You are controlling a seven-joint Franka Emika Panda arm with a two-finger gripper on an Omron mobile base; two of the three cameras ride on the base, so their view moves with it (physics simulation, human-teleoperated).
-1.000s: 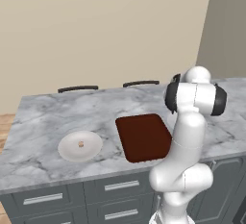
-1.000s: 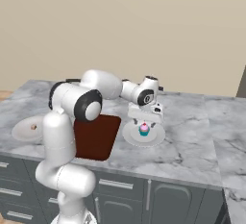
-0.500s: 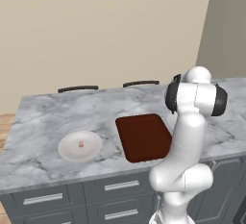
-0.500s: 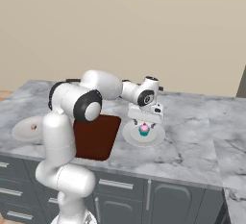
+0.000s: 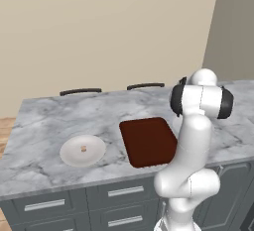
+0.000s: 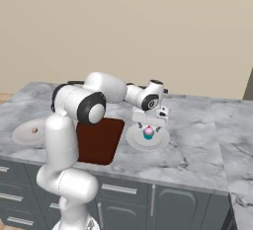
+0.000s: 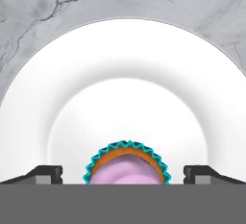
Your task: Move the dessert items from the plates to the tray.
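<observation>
Fingers [image 7: 48, 172] are spread wide, one on each side of the cupcake [image 6: 148, 133], not gripping it. It sits on the right plate [image 6: 160, 140], just right of the tray [image 6: 101, 142]. The small morsel [image 5: 83, 149] sits on the left plate [image 5: 94, 154] on the marble counter [image 5: 39, 126].

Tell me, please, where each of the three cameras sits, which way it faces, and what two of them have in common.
Left base view: behind the arm's left, facing forward and down at the tray and a plate; the arm's white column rises at lower right.
Right base view: behind its right; the arm reaches to the cupcake.
Hand view: on the hand, facing down at the cupcake between the open gripper tips.
Both base views share the tray and counter.
</observation>
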